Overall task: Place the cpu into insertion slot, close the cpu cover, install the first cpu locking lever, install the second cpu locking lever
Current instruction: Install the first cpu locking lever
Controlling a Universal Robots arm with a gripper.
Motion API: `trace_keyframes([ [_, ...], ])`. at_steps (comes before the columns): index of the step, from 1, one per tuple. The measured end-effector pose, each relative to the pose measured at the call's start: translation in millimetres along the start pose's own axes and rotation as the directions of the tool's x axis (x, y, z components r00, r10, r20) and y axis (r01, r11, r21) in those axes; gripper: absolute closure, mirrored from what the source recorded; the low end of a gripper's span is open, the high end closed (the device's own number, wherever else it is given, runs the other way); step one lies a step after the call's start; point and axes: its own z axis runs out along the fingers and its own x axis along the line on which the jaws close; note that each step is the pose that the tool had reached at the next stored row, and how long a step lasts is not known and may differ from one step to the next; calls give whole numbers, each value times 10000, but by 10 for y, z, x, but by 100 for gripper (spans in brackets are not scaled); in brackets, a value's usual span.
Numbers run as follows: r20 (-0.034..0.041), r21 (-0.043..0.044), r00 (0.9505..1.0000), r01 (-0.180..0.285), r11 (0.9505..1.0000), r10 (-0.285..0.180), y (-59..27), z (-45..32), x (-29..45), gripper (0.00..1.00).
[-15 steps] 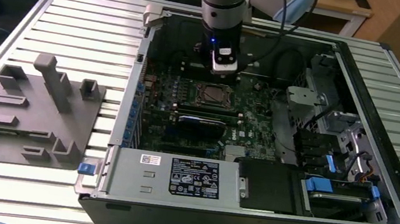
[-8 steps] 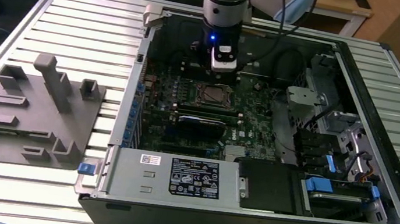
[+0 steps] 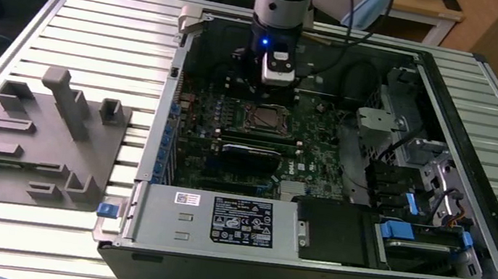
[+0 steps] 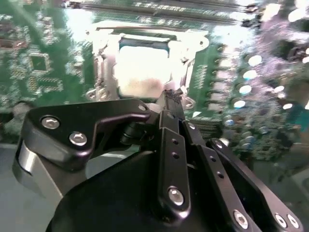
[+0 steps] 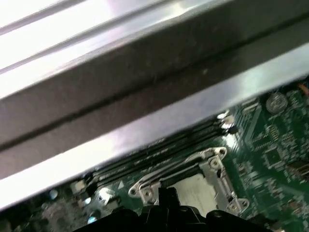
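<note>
The cpu [image 4: 141, 70] lies in the insertion slot [image 3: 266, 119] on the green board inside the open computer case; its pale metal face also shows in the first wrist view [image 5: 195, 191]. The cpu cover [image 4: 190, 48], a silvery frame, lies flat around it, as the first wrist view's cover [image 5: 215, 166] shows too. My gripper [image 4: 170, 100] hangs just beside one edge of the slot with its black fingers [image 4: 173, 145] drawn together. A small silvery bit sits at the tips; whether it is held is unclear. The exterior view has the gripper [image 3: 274, 84] just behind the slot.
Long black memory slots [image 5: 145, 157] run beside the socket, with the case wall [image 5: 145, 72] just past them. A grey fixture block [image 3: 44, 140] stands on the slatted table [image 3: 99, 23] at the exterior view's left. The power supply [image 3: 218, 219] and drive bays [image 3: 415, 207] crowd the case.
</note>
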Motion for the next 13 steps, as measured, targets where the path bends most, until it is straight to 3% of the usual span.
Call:
trace_keyframes([
  [1,-65,79,10000,19,10000,-19,0,-1,0,90],
  [2,-77,89,10000,24,10000,-23,0,-1,0,90],
  [9,-77,87,9999,87,9999,-86,0,-1,0,90],
  [13,-66,69,9974,725,9973,-724,1,0,-2,90],
])
